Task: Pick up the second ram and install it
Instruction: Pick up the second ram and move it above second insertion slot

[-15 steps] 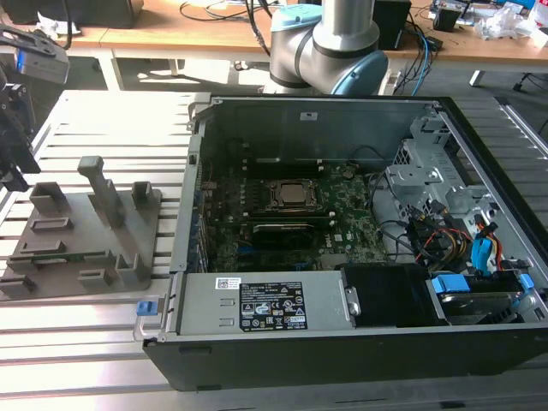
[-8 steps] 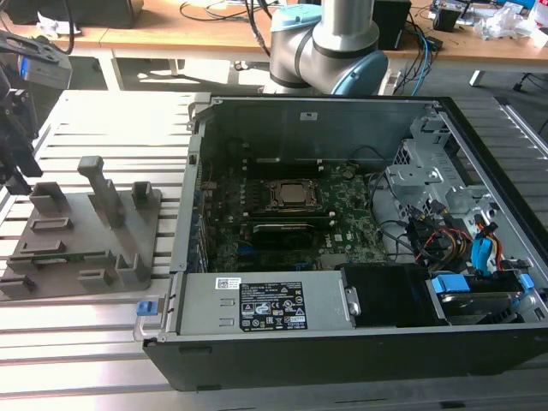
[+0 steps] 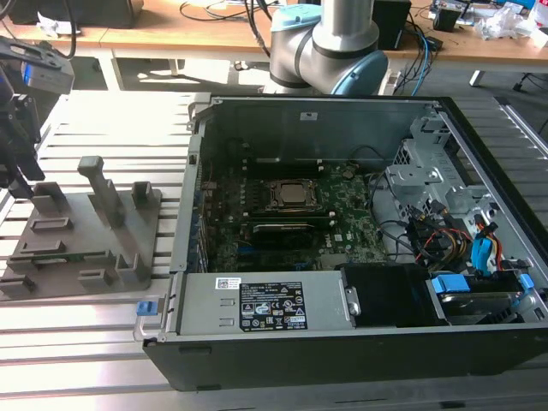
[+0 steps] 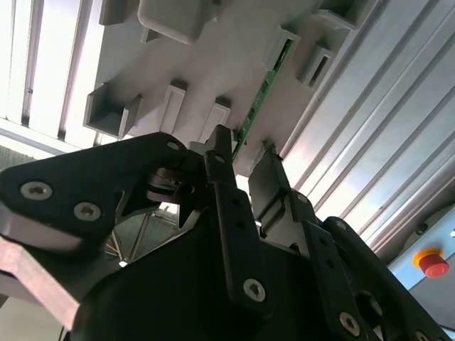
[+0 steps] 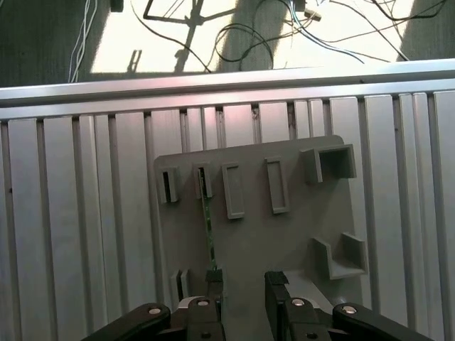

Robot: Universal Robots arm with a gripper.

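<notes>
- Closest to the wrist cameras, the gripper (image 5: 244, 286) is seen partly open, with a clear gap between its two dark fingers (image 5: 215, 283); nothing is held.
- On the exterior view's left, the gripper is poised over the far left part of a grey holder tray (image 5: 313, 234), which lies flat on a slatted metal table (image 5: 71, 213).
- The memory stick (image 5: 210, 227), a thin green strip, is seated on edge in the tray's slots, running from a far slot toward the gripper.
- The stick's near end is found just beside one finger, at the inner side of that finger; whether the two touch cannot be told.
- Right of the tray, an open computer case (image 3: 479, 145) is laid on its side on the same table.
- Inside the case, a large green circuit board (image 3: 351, 223) is exposed.
- Beyond the case's far wall, the grey arm (image 3: 330, 43) is mounted.
- At the case's right end, bundled coloured cables (image 3: 462, 244) are gathered beside metal drive bays.
</notes>
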